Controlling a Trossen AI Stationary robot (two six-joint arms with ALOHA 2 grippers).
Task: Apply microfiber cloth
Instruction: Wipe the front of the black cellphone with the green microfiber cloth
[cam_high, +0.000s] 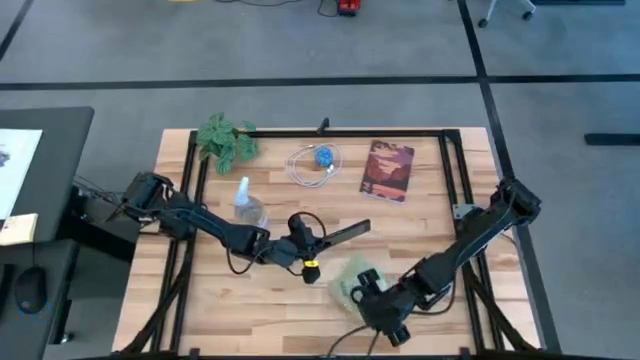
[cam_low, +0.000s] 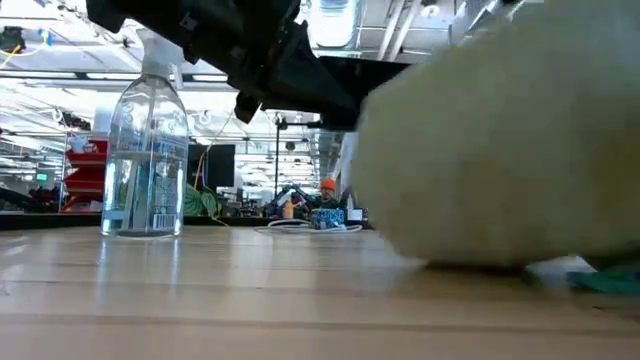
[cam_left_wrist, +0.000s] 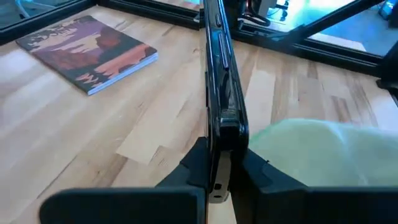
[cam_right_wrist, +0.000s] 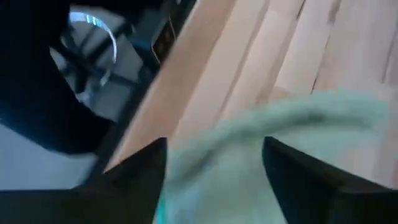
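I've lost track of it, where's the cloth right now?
High view: the cloth lies front and right of centre on the table, at the right pincer, just in front of the phone held by the left pincer.

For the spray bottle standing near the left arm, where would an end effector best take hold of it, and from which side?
Judging by its pose, grip the spray bottle around the narrow neck under the trigger head, coming in level from the table's front. It stands upright, and its clear body looks wide and rounded, likely harder to span. The left end effector already holds the phone.
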